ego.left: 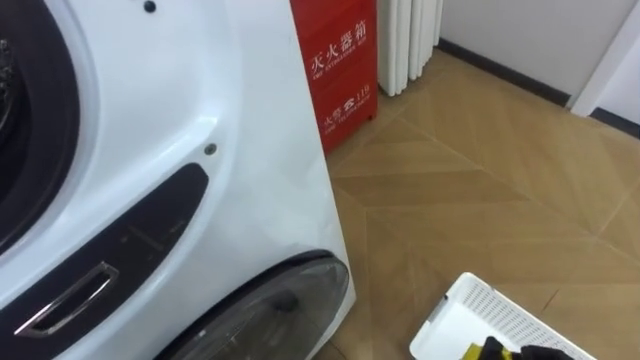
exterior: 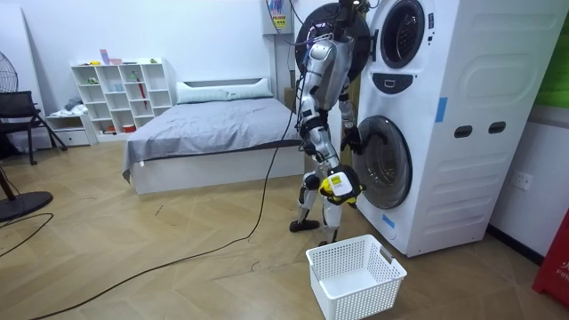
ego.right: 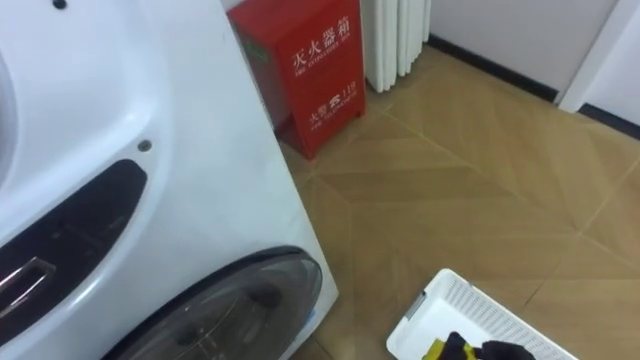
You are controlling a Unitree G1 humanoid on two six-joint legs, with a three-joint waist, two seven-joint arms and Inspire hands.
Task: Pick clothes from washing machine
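Note:
I stand close in front of two stacked white washing machines (exterior: 444, 116) (ego.left: 230, 120), facing them. My right hand (exterior: 345, 187) (ego.left: 497, 349) hangs low by my thigh, shut on a yellow and black cloth (exterior: 334, 184) (ego.left: 470, 352) (ego.right: 436, 350). A white laundry basket (exterior: 356, 277) (ego.left: 480, 305) (ego.right: 450, 305) stands on the floor just under that hand. The lower machine's round glass door (ego.left: 290, 300) (exterior: 380, 162) is by my knees. My left hand (exterior: 351, 139) reaches towards that lower door; its fingers are too small to read.
A red box (ego.left: 340, 70) stands against the wall beside the machines, with a white radiator (ego.left: 410, 40) past it. Behind me are a grey bed (exterior: 213, 124), a white shelf (exterior: 120, 93) and open wooden floor (exterior: 178, 258).

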